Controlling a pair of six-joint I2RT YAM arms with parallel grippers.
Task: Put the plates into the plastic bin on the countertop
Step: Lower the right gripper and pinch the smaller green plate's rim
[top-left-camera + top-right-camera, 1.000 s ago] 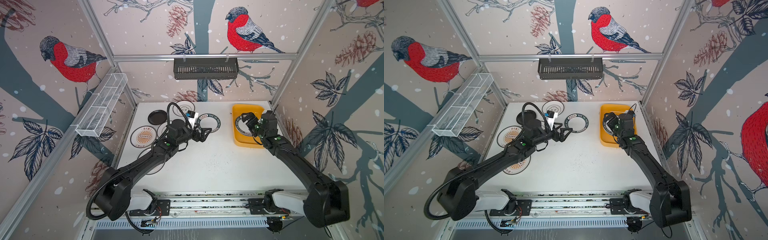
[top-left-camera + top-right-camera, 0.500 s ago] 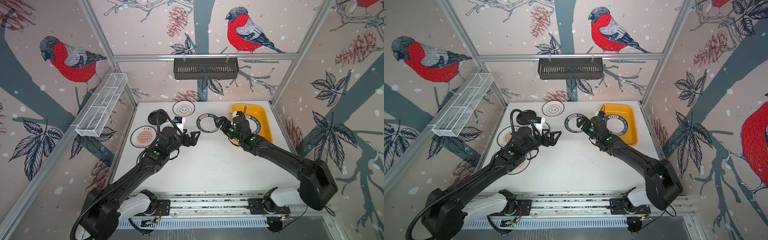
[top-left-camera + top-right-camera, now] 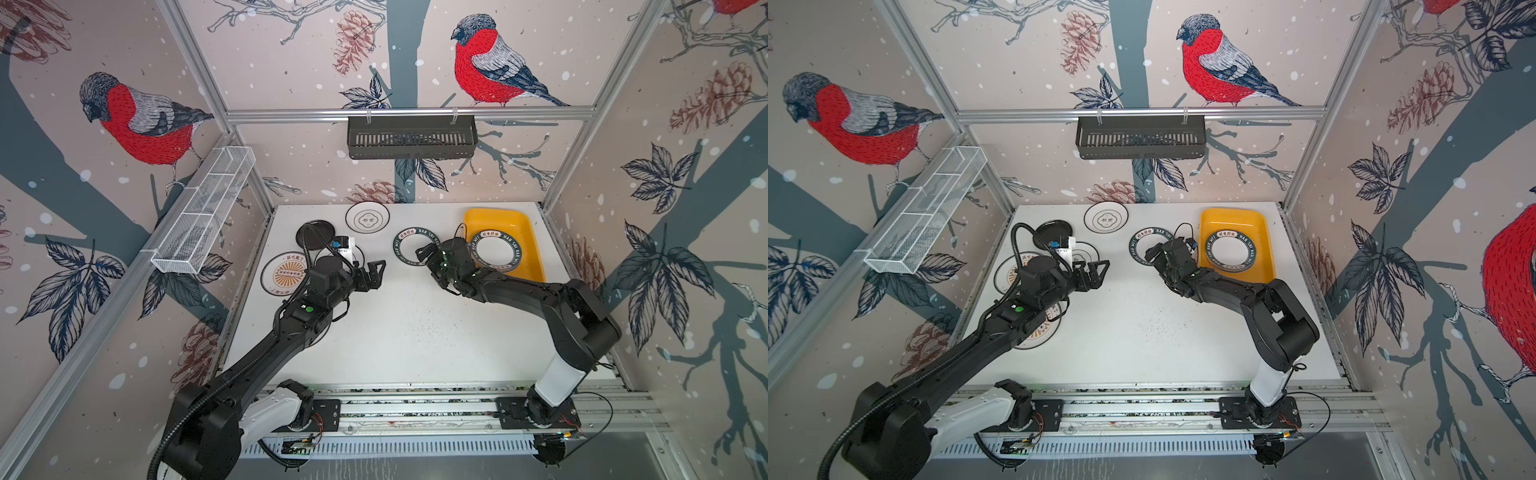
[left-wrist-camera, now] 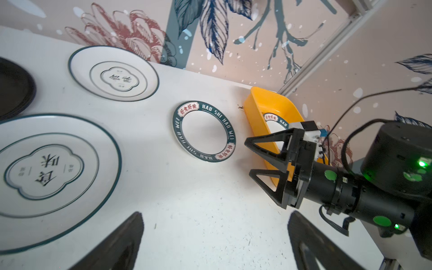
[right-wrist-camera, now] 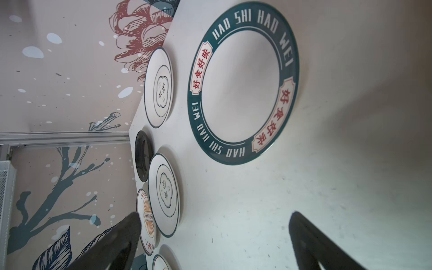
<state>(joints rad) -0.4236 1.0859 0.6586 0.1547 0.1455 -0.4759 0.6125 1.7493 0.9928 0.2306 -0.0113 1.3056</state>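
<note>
A green-rimmed lettered plate [image 3: 495, 252] lies in the yellow plastic bin [image 3: 528, 232] at the back right of the countertop [image 3: 407, 328]. A matching plate [image 3: 404, 244] [image 5: 243, 81] rests on the countertop just left of the bin. My right gripper [image 3: 424, 252] [image 5: 215, 233] hovers open at that plate's near edge, empty. My left gripper [image 3: 375, 270] [image 4: 217, 233] is open and empty over bare countertop, left of the same plate [image 4: 204, 131]. More plates lie at the left: quatrefoil [image 3: 368, 217], black [image 3: 313, 232], sunburst [image 3: 286, 274]. The left arm hides others partly.
A black slotted basket [image 3: 411, 137] hangs on the back rail. A white wire mesh rack [image 3: 203, 212] is fixed to the left wall. Aluminium framing edges the tabletop. The left wrist view shows the right gripper [image 4: 247, 156] in front of the bin [image 4: 268, 105].
My right gripper has left the bin, where a green-rimmed plate now lies, and swung left to the plate on the countertop. My left gripper has drawn back to the left.
</note>
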